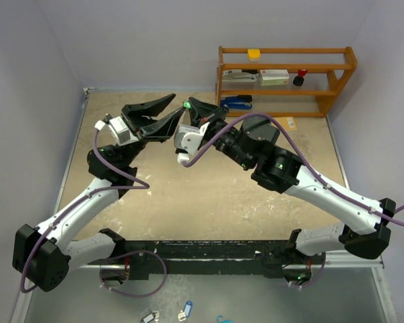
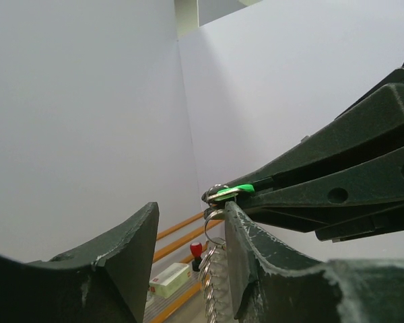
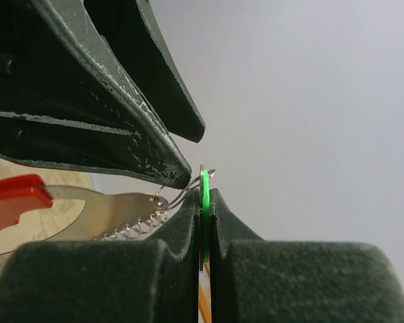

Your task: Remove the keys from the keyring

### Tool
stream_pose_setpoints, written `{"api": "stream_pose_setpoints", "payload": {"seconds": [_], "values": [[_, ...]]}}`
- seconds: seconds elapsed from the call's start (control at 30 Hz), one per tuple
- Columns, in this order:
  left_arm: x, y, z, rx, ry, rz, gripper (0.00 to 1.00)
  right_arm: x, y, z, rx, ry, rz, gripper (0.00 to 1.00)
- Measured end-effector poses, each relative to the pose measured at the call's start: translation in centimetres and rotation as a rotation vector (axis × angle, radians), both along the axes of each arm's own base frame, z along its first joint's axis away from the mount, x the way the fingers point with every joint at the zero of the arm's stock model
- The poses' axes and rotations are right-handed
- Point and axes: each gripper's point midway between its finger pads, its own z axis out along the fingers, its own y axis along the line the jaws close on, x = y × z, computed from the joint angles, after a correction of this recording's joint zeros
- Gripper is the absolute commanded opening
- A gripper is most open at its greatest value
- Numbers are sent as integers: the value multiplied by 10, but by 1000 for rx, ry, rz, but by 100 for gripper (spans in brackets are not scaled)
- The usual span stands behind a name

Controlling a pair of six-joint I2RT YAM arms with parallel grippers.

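A small green-tagged key (image 3: 205, 190) stands edge-on between my right gripper's (image 3: 205, 196) shut fingers, up in the air over the table's far middle. A silver ring (image 3: 180, 192) links it to the keyring, whose red piece (image 3: 13, 196) and coiled chain (image 3: 136, 226) hang to the left. In the left wrist view the green key (image 2: 233, 192) sits just above my left gripper (image 2: 190, 210), which is open. The chain (image 2: 214, 276) hangs in that gap, against the right-hand finger (image 2: 256, 256). From above, the left gripper (image 1: 179, 103) and right gripper (image 1: 188, 103) meet tip to tip.
A wooden shelf (image 1: 337, 84) stands at the back right with a yellow item (image 1: 254, 54), boxes (image 1: 275, 76) and a red stamp (image 1: 301, 75). A blue stapler (image 1: 237, 102) lies at the bottom of it. Blue-tagged keys (image 1: 185, 311) lie below the arm bases. Walls enclose the table.
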Motion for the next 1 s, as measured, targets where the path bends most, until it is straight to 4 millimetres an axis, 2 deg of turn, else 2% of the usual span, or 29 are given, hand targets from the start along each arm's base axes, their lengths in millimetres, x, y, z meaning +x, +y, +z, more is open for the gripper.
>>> {"api": "stream_pose_setpoints", "payload": {"seconds": [0.47, 0.63, 1.0], "values": [[-6, -4, 1, 40, -9, -24, 42, 2, 3, -4, -8, 6, -1, 0], [-10, -1, 0, 56, -14, -5, 46, 3, 5, -6, -13, 8, 1, 0], [-18, 7, -21, 111, -29, 51, 48, 4, 6, -8, -17, 10, 0, 0]]}}
